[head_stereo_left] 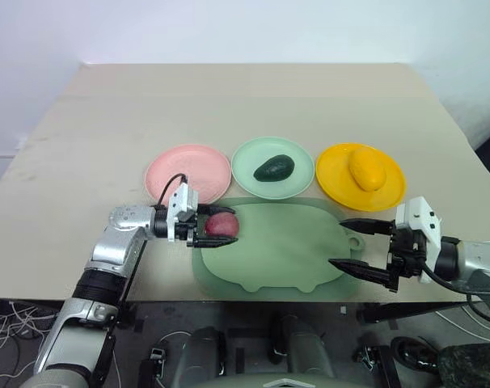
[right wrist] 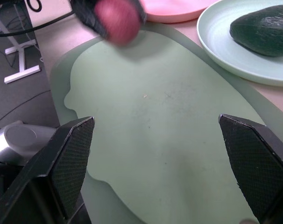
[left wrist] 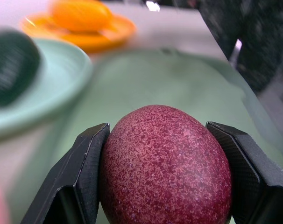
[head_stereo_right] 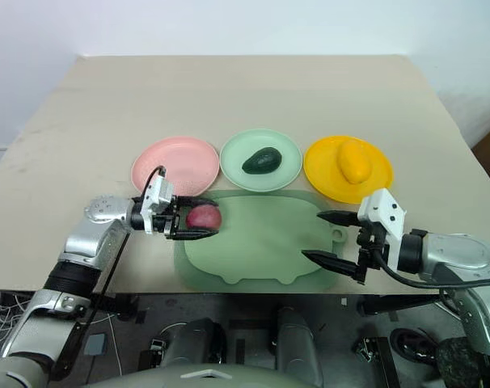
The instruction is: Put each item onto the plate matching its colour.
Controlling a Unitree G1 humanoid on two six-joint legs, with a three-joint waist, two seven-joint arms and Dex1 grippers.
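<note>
Sorting nearly done | avocado [head_stereo_left: 274, 168] on green plate [head_stereo_left: 243, 166], mango [head_stereo_left: 367, 168] on yellow plate [head_stereo_left: 332, 176] | left gripper [head_stereo_left: 218, 226] fingers clamp red fruit [head_stereo_left: 221, 225] at pink plate's [head_stereo_left: 188, 172] 5 o'clock, unplaced | right gripper [head_stereo_left: 356, 247] fingers wide, empty

Three round shallow plates sit in a row on the desk: a pink plate [head_stereo_left: 187, 172] with nothing on it, a mint green plate [head_stereo_left: 273, 167] in the middle, and a yellow plate [head_stereo_left: 361, 176]. A dark green avocado [head_stereo_left: 274, 168] lies on its side on the green plate. An oblong yellow fruit [head_stereo_left: 367, 168] lies on the yellow plate. The round reddish-purple fruit [head_stereo_left: 221, 225], its skin finely speckled, is clamped between the two black fingers of the left pincer [head_stereo_left: 214, 225], just in front of the pink plate.
</note>
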